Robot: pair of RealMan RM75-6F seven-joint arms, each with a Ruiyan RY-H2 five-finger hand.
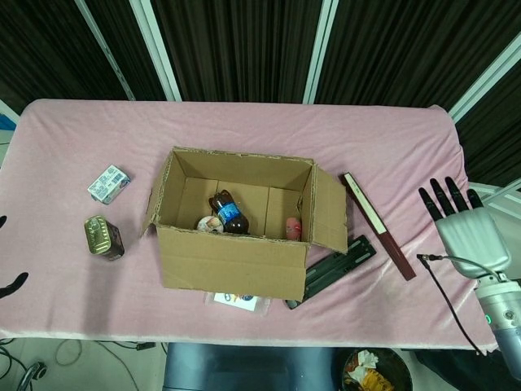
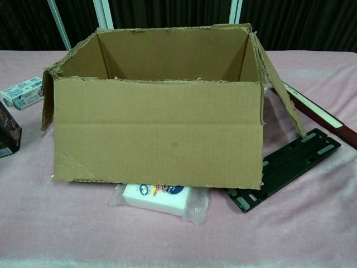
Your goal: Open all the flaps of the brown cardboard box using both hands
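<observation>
One brown cardboard box point(image 1: 236, 224) sits at table centre, its right flap point(image 1: 330, 208) hanging outward. Your right hand point(image 1: 466, 228), at three o'clock, is spread wide, empty. Left hand point(image 1: 10, 281): can't tell.

At the left edge of the head view only dark fingertips point(image 1: 11, 283) of the left hand show, too little to tell how it lies. The right hand point(image 1: 464, 228) sits at the right edge, its arm cut off at the lower right corner. In the chest view the cardboard box point(image 2: 159, 139) hides its contents and part of the white packet point(image 2: 159, 198) beneath it; the dark can point(image 2: 8, 137) is cropped at left.
</observation>
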